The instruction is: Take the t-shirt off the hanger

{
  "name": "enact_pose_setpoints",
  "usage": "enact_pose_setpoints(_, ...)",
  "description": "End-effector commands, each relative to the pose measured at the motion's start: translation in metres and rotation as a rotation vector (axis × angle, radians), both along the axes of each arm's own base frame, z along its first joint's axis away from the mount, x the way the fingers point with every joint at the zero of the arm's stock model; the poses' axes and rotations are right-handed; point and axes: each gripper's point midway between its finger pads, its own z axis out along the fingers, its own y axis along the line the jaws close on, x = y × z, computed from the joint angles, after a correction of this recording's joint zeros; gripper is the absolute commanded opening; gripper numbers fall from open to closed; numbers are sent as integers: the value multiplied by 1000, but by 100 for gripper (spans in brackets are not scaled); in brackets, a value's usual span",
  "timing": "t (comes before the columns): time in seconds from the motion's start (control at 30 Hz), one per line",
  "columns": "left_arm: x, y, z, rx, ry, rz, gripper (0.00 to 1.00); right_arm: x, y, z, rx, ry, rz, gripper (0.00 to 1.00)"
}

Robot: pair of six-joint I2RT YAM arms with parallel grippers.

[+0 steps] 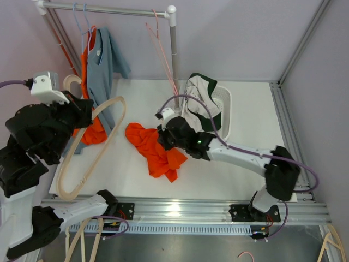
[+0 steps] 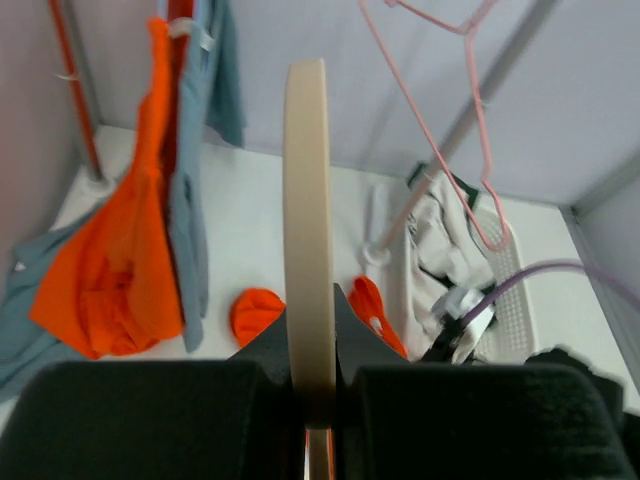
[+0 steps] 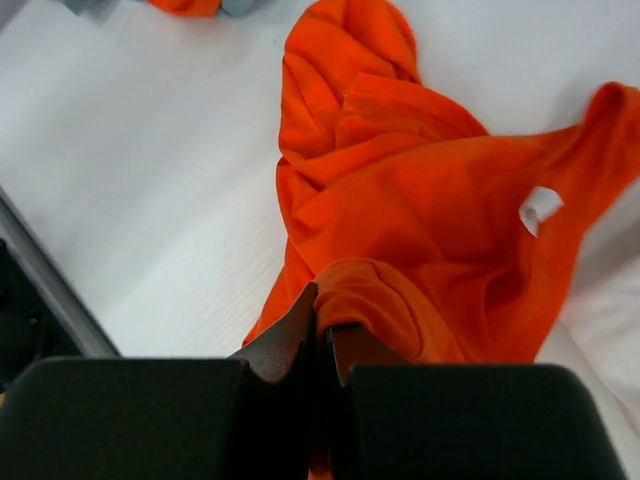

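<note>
Left tool (image 2: 318, 385): gripping bare wooden hanger (image 2: 306, 200), holding it clear of cloth. Right tool (image 3: 322, 335): pinching t-shirt (image 3: 420, 200) fold, holding it above surface (image 3: 150, 150).

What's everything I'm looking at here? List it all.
orange t-shirt: one, orange, crumpled mid-table
wooden hangers: several, pale wood, one held up at left
clothes rail: one, white-grey, back left
hanging shirts: two, orange and grey-blue, on the rail
wire hanger: one, pink, bare, on the rail
basket: one, white, back centre, holding a white-and-dark garment
table: one, white, beneath everything
left gripper: one, black, shut on the wooden hanger
right gripper: one, black, shut on the orange t-shirt
</note>
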Motion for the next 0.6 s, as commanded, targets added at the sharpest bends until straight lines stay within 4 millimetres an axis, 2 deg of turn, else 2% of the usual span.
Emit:
enact_pose_setpoints(0.0, 26, 2, 32, 11, -126, 34, 1, -4, 31, -44, -90, 82, 61, 6)
enact_pose_setpoints(0.03, 31, 2, 34, 17, -140, 30, 1, 1, 42, -37, -82, 69, 66, 3)
enact_pose_setpoints(0.07, 36, 0, 36, 26, -154, 24, 1, 1, 46, -48, -113, 83, 68, 3)
enact_pose_setpoints(0.1, 43, -5, 40, 36, -174, -1, 1, 2, 52, -72, -159, 106, 68, 3)
enact_pose_setpoints(0.17, 54, -11, 52, 69, -224, -14, 1, 8, 65, -77, -177, 117, 69, 11)
enact_pose_setpoints(0.2, 65, -18, 48, 90, -214, -28, 1, 10, 68, -85, -194, 126, 66, 21)
enact_pose_setpoints(0.23, 70, -21, 52, 105, -227, -36, 1, 12, 70, -105, -232, 144, 54, 56)
enact_pose_setpoints(0.27, 71, -21, 59, 105, -244, -33, 1, 17, 73, -104, -234, 138, 42, 74)
enact_pose_setpoints(0.3, 74, -24, 61, 114, -252, -42, 1, 17, 75, -109, -240, 143, 44, 82)
enact_pose_setpoints(0.33, 78, -26, 62, 128, -257, -48, 1, 18, 76, -117, -252, 149, 43, 94)
enact_pose_setpoints(0.37, 78, -27, 70, 123, -285, -46, 1, 19, 77, -117, -251, 149, 39, 99)
enact_pose_setpoints(0.43, 82, -28, 74, 143, -304, -47, 1, 19, 82, -118, -248, 157, 50, 100)
enact_pose_setpoints(0.47, 84, -25, 78, 143, -318, -28, 1, 17, 79, -132, -284, 180, 54, 99)
enact_pose_setpoints(0.5, 86, -25, 81, 160, -328, -23, 1, 21, 85, -128, -286, 167, 53, 99)
enact_pose_setpoints(0.53, 90, -27, 81, 165, -332, -27, 1, 22, 84, -133, -311, 163, 44, 100)
enact_pose_setpoints(0.57, 98, -29, 79, 190, -327, -25, 1, 19, 79, -152, -375, 174, 34, 99)
